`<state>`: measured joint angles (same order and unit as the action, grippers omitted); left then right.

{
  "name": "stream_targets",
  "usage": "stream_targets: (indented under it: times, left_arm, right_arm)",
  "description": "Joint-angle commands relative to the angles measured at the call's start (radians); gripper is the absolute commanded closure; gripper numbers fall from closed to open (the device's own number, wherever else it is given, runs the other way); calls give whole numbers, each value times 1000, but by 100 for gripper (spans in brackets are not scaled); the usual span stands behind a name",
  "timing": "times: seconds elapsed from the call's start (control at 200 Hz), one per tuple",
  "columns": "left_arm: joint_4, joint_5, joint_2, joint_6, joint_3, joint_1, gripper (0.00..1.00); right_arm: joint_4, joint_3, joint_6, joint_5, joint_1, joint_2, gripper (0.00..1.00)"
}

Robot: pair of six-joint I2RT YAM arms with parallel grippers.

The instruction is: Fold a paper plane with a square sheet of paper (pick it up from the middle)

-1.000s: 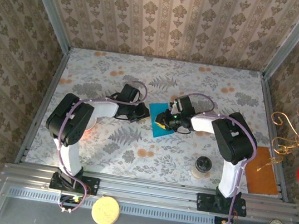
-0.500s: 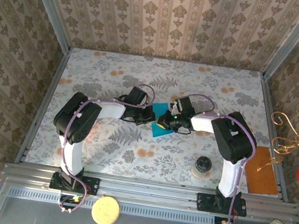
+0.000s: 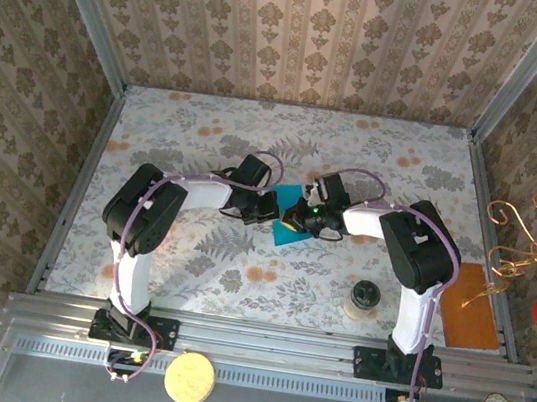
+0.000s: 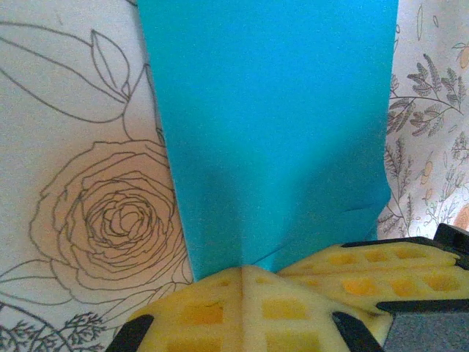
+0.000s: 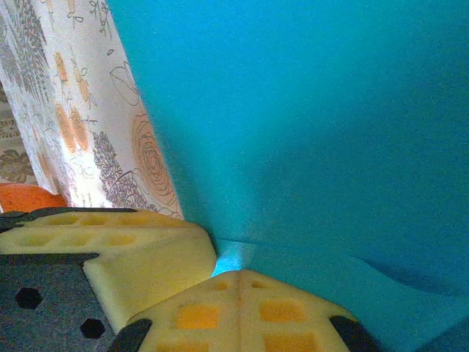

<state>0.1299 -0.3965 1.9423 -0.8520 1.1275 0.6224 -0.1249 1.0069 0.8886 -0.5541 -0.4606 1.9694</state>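
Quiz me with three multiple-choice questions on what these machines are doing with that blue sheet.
1. Where is the teal paper?
A. in the middle of the table
B. in the far left corner
C. on the front rail

2. What colour are the finger pads?
A. red
B. yellow
C. green

3. How do the left gripper and the right gripper stand?
A. both wide open
B. both shut on the teal paper
C. one open, one shut

Answers:
1 A, the top view shows it mid-table.
2 B, both wrist views show yellow waffled pads.
3 B, in each wrist view the pads meet and pinch the paper's edge.
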Motion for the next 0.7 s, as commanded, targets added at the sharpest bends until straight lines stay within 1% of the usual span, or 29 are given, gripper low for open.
stream_targets:
  times: [0.0, 0.095, 0.195, 0.285, 0.455, 0.695]
  left_arm:
    - [98, 54, 24, 42, 12, 4, 100]
    - [100, 54, 27, 48, 9, 3, 100]
    - [94, 48, 33, 50, 6, 3, 100]
    - [91, 42, 38, 51, 6, 2, 100]
    - [94, 40, 43, 54, 6, 2, 100]
    - [102, 37, 31, 66, 9, -4, 100]
  right_arm:
    - [77, -22, 15, 27, 10, 0, 93]
    - [57, -20, -5, 10, 20, -58, 91]
    - [104, -1, -66, 23, 23, -84, 90]
    - [145, 13, -101, 37, 25, -65, 90]
    - [146, 19, -111, 40, 35, -16, 91]
    - [201, 15, -109, 111, 57, 13, 92]
